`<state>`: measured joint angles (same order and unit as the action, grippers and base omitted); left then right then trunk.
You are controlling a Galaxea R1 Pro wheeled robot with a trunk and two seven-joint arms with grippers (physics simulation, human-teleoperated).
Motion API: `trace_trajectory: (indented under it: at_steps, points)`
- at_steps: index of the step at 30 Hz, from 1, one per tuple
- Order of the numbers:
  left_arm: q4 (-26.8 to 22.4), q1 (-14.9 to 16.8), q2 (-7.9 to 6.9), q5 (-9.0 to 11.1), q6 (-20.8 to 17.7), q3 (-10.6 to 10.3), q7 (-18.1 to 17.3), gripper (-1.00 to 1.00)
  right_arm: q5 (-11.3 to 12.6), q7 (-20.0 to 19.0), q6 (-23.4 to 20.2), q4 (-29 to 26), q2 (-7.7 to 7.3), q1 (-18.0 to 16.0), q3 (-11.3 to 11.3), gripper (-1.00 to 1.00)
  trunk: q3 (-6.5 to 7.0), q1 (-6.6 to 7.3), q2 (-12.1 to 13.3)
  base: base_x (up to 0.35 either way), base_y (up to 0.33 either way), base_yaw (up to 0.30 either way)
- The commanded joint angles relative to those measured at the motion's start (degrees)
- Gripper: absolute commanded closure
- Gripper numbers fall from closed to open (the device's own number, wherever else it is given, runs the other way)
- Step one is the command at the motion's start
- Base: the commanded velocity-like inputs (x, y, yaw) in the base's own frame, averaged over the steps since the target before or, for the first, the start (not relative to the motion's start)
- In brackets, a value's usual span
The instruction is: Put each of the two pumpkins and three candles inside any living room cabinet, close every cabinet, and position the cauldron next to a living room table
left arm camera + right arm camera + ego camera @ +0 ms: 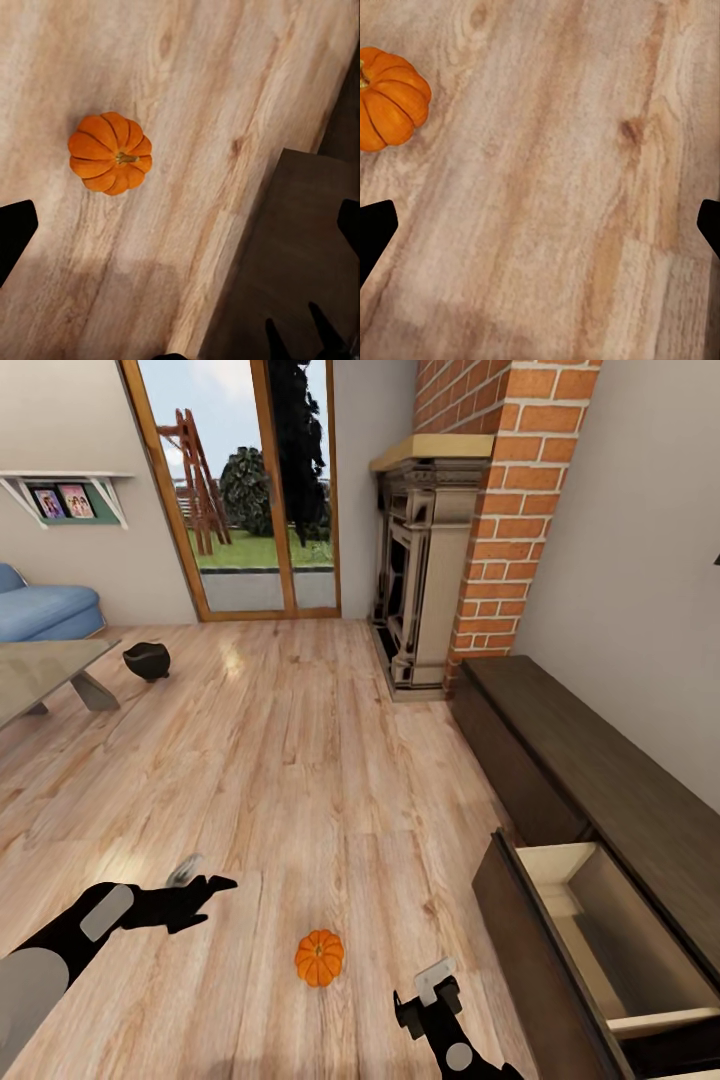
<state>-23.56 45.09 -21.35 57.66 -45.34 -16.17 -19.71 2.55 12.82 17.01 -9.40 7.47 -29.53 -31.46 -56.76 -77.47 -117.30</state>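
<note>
Head view: small round orange ribbed pumpkin (319, 957) on pale plank floor (300, 760), between two empty black grippers — right gripper (428, 1000) nearer, left gripper (205, 888) further, both spread open — pulled-out dark-brown cabinet drawer (590, 930) just rightward.

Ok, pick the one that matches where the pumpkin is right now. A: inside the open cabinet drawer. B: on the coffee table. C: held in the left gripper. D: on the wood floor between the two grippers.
D: the pumpkin sits on the bare wood floor, between the left gripper and the right gripper, with neither touching it, outside the open drawer.
</note>
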Motion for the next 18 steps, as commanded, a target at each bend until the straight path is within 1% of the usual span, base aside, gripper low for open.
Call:
trace_trajectory:
  at_steps: [1,3,8,12,13,14,15,16,17,18]
  points:
    - [0.0,0.0,0.0,-0.01,0.0,0.0,-0.25,-1.0,0.0,0.01,0.03,0.0,0.03,0.01,0.0,-1.0,0.0,0.0,0.0,0.0,0.0,0.0]
    - [0.27,0.0,0.0,-0.02,0.01,0.0,-0.54,-1.0,0.0,0.01,0.31,0.03,0.12,0.0,0.0,-1.0,0.0,0.0,0.0,0.0,0.0,0.0]
    - [2.78,0.0,0.07,-0.1,0.14,0.0,-0.74,-1.0,0.04,0.02,0.46,0.11,0.24,0.0,0.0,-1.0,0.0,0.0,0.0,0.0,0.0,0.0]
    - [2.8,0.0,-0.03,0.0,0.11,0.08,-1.39,-1.0,0.08,0.02,0.47,0.16,0.28,0.0,-0.06,-1.0,0.0,0.0,0.0,0.0,0.0,0.0]
    - [2.72,0.02,-0.1,0.0,0.1,0.16,-2.09,-1.0,0.05,0.02,0.47,0.17,0.31,0.0,-0.07,-1.0,0.0,0.0,0.0,0.0,0.0,0.0]
    - [2.61,0.04,-0.29,0.0,0.09,0.28,-3.07,-1.0,0.03,0.02,0.48,0.15,0.32,0.0,-0.08,-1.0,0.0,0.0,0.0,0.0,0.0,0.0]
    - [1.75,0.34,-1.0,0.05,-0.01,0.47,-6.16,-1.0,0.01,0.02,0.48,0.15,0.34,0.0,-0.11,-1.0,0.0,0.0,0.0,0.0,0.0,0.0]
    - [0.43,0.57,-1.29,0.06,-0.14,0.52,-8.23,-1.0,-0.01,0.02,0.48,0.14,0.35,0.02,-0.14,-1.0,0.0,0.0,0.0,0.0,0.0,0.0]
    - [-1.62,0.74,-1.49,0.07,-0.39,0.55,-10.27,-1.0,-0.02,0.02,0.48,0.12,0.35,0.01,-0.15,-1.0,0.0,0.0,0.0,0.0,0.0,0.0]
    - [-5.55,0.89,-1.67,0.03,-1.16,0.58,-12.62,-1.0,-0.01,0.02,0.48,0.12,0.35,0.02,-0.16,-1.0,0.0,0.0,0.0,0.0,0.0,0.0]
